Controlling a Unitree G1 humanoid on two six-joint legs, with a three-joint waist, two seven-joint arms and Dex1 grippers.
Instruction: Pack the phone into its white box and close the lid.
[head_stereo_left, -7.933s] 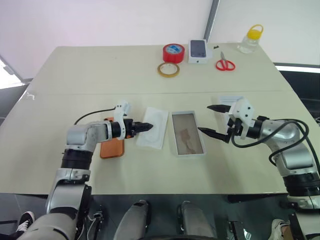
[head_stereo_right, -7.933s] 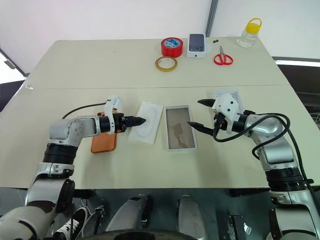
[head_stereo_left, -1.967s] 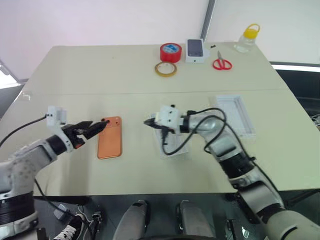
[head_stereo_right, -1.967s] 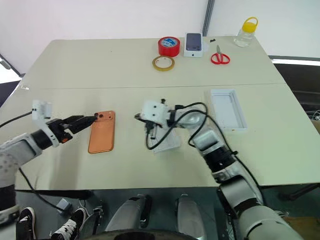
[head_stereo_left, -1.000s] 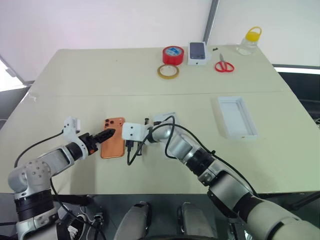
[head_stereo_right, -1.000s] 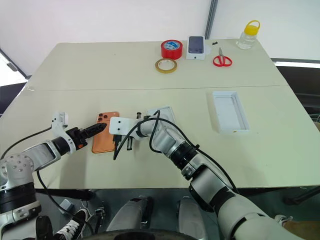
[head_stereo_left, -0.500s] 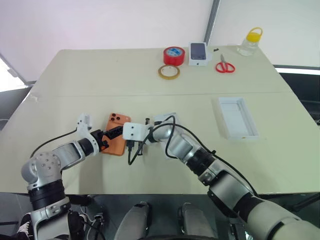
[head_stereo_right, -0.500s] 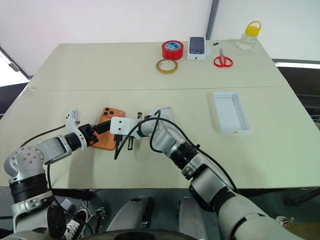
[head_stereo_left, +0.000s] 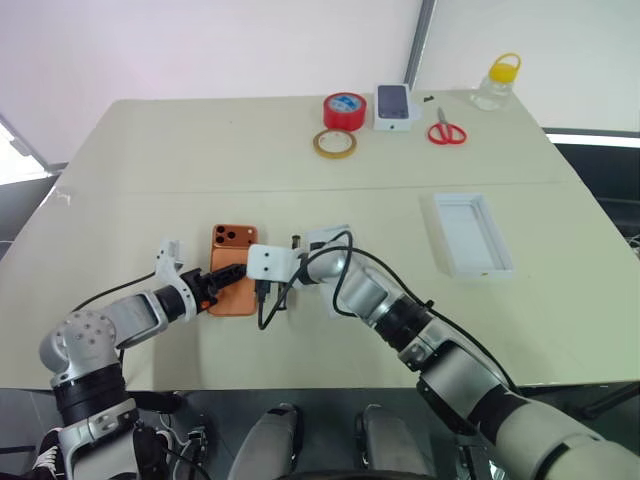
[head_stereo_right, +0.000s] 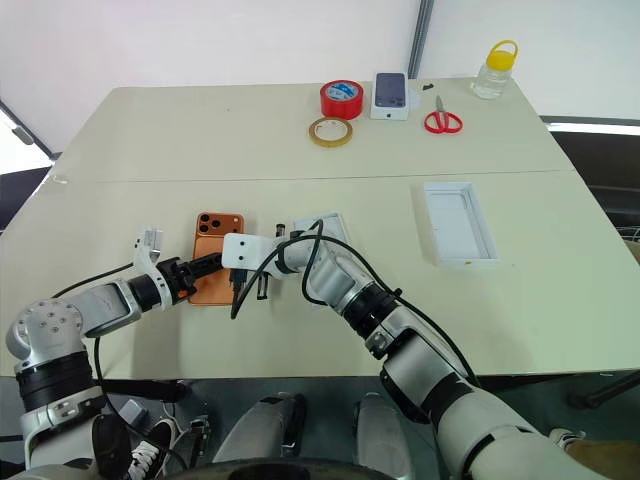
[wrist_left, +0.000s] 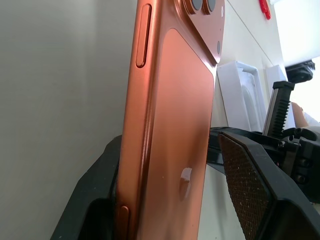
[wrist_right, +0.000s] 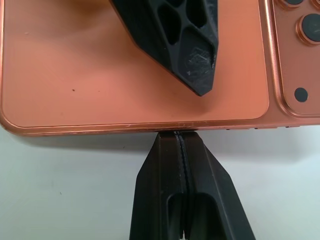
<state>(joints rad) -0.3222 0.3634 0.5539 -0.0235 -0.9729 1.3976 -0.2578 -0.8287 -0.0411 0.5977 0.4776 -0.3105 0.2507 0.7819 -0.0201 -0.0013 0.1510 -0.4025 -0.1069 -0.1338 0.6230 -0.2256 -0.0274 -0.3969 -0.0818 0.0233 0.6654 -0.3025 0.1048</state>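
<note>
Phone: orange, back up, lens cluster toward the far edge of the bench, lying in the near-left part of the top.

Left claw: arm comes in low from the near-left, forearm nearly level, fingers pointing across the phone's left long edge. Left wrist view: one finger above the phone's back, the other under its edge, jaws straddling it; a gap shows between the upper pad and the phone, so a firm grip cannot be told.

Right claw: arm reaches far across from the right, elbow bent, wrist at the phone's right long edge. Fingers clenched together, nothing between them, tips touching that edge.

White box: just right of the phone, largely hidden behind the right wrist and its cable; one far corner shows; inside not readable.

Lid: well apart, toward the right edge, open side up.

Far edge: red tape roll, tan tape ring, small phone-printed box, red scissors, yellow-capped bottle.
</note>
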